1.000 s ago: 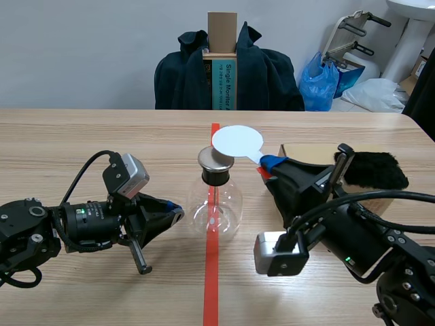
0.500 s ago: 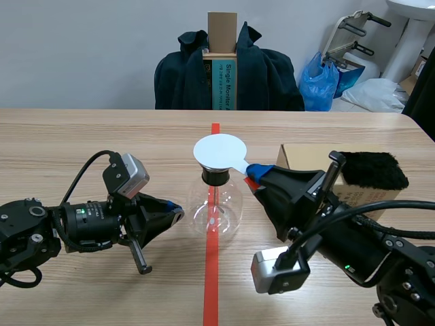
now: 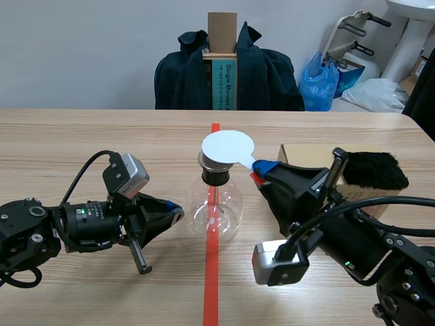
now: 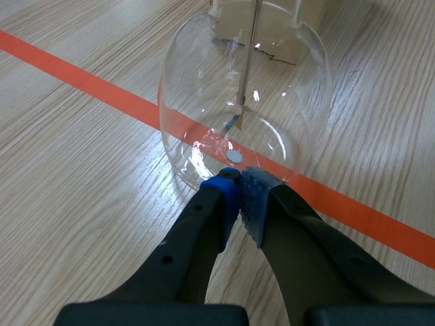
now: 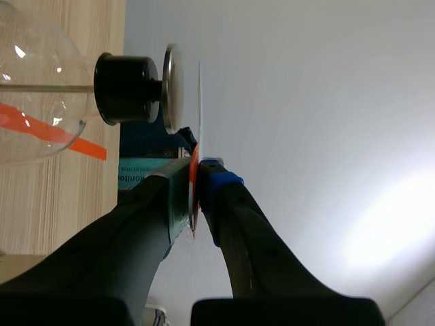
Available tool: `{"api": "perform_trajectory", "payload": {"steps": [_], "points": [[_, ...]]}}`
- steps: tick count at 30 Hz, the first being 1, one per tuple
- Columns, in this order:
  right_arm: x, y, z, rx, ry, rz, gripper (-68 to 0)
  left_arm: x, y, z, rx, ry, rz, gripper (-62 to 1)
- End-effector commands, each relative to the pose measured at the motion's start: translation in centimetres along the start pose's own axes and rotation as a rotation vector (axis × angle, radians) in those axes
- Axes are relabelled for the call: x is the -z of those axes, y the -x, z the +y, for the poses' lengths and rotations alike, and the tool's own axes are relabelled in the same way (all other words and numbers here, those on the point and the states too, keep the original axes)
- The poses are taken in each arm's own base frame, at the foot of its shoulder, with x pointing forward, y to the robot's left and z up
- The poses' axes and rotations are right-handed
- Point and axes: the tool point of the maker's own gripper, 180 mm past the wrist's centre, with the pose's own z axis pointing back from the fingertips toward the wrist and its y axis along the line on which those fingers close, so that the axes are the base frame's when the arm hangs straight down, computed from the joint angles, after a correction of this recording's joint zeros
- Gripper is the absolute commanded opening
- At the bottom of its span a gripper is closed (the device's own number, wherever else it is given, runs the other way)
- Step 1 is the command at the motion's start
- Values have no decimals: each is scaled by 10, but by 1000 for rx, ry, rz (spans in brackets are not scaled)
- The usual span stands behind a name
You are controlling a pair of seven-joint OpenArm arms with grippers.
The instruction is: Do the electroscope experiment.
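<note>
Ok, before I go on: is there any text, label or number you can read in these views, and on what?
"Single Monitor": vertical dark print on the teal box behind the table; the smaller line beside it is too small to read.
No readable marks on the flask, the white disc or the cardboard box.

The round glass flask stands on the wooden table. The left gripper sits just to the left of the flask's base, its two blue-padded fingertips pressed together with nothing between them; whether they touch the glass cannot be told. Inside the flask a thin rod hangs straight down its middle, with a small slanted leaf at its lower end. An orange-red tape line runs under the flask and out on both sides of it.
</note>
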Motion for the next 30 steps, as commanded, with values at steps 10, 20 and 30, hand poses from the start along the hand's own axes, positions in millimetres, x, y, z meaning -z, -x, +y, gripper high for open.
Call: {"api": "perform_trajectory", "payload": {"steps": [10, 20, 30], "points": [[-4, 56, -13, -24, 38, 269, -668, 0, -10, 3, 0, -5, -33, -582], [-27, 86, -20, -49, 72, 436, -669, 0, -10, 3, 0, -5, -33, -582], [-58, 98, -4, -34, 38, 533, -668, 0, -9, 3, 0, -5, -32, -582]]}}
